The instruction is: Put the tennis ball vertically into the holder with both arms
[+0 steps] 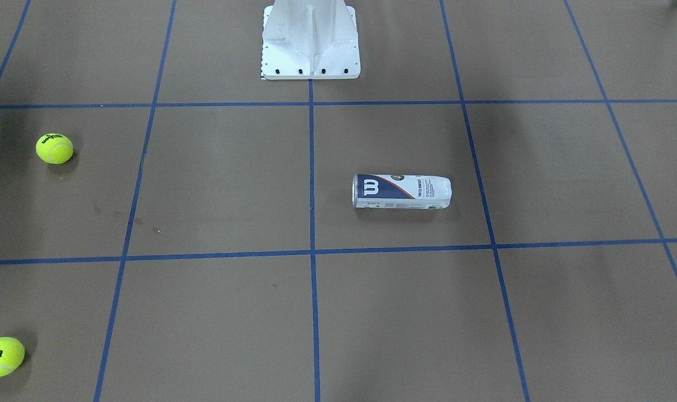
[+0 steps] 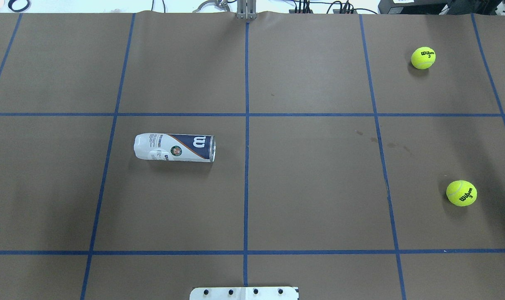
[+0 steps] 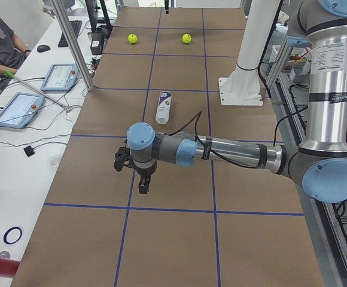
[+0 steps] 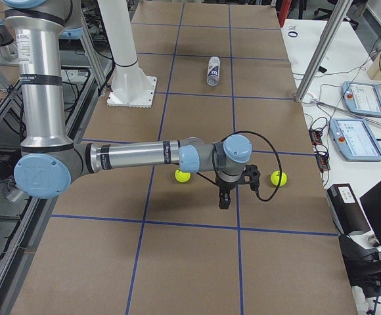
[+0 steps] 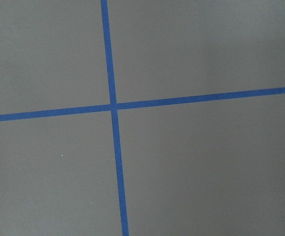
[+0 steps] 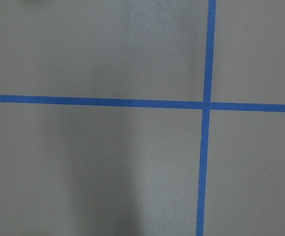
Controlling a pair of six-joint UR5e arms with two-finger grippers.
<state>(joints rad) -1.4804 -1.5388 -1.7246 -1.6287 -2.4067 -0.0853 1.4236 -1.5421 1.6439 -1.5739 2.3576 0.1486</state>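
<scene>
**Holder** [image 2: 174,147]: one, lying on its side on the worktop [image 2: 311,187], at 9 o'clock from the overhead view's centre. The silver-rimmed end points to 3 o'clock and the closed end to 9 o'clock. It is not upright and nothing grips it. The label hides whatever may be inside.

**Tennis balls**: two, both loose on the worktop and well apart from the holder.
- The far tennis ball [image 2: 423,57] sits at 2 o'clock in the overhead view.
- The near tennis ball [image 2: 461,193] sits just past 3 o'clock.

**Left gripper** [image 3: 143,185]: seen in the left side view and just at the right edge of the front-facing view. It hangs point-down over bare worktop, well apart from the holder and carrying nothing. Whether its fingers are parted or closed cannot be told.

**Right gripper** [image 4: 224,199]: seen in the right side view and just at the top edge of the left side view. It hangs point-down between the two balls and above them, touching neither. The state of its fingers cannot be told.

**Wrist views**: each shows only a crossing of blue tape lines [image 5: 114,106].

**Mounting base** [image 1: 310,39]: white, standing at 12 o'clock in the front-facing view.

**Progress, as judged**: nothing is done. Left to do: pick up the holder and stand it upright with one arm, pick up a ball with the other, bring the ball over the rim and lower it in.
</scene>
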